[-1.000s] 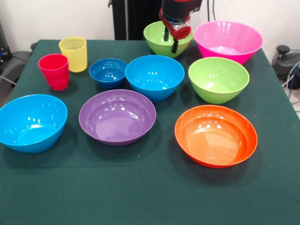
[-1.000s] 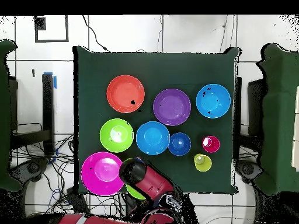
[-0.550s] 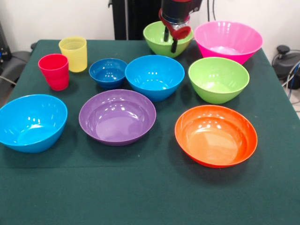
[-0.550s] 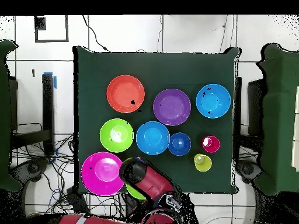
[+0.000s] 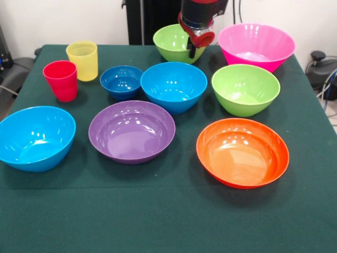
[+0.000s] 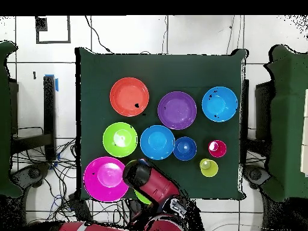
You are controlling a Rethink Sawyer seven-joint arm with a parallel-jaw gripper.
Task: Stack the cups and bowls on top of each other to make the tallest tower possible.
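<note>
On the dark green cloth-covered table, nothing is stacked; every piece stands apart on its own base. At the near left sits a glossy light blue plastic bowl. Behind it stand the red plastic tumbler and, just beyond, the translucent yellow plastic tumbler, close together and upright. Moving right, the small dark blue plastic bowl sits beside a second light blue plastic bowl, with the wide purple plastic bowl nearer, in front of both. At the far edge, a lime green plastic bowl sits under the red and black gripper, whose dark fingers straddle the bowl's right rim; whether they pinch it I cannot tell. Right of it is the big pink plastic bowl. Nearer stands another lime green plastic bowl, and nearest, the wide orange plastic bowl.
</note>
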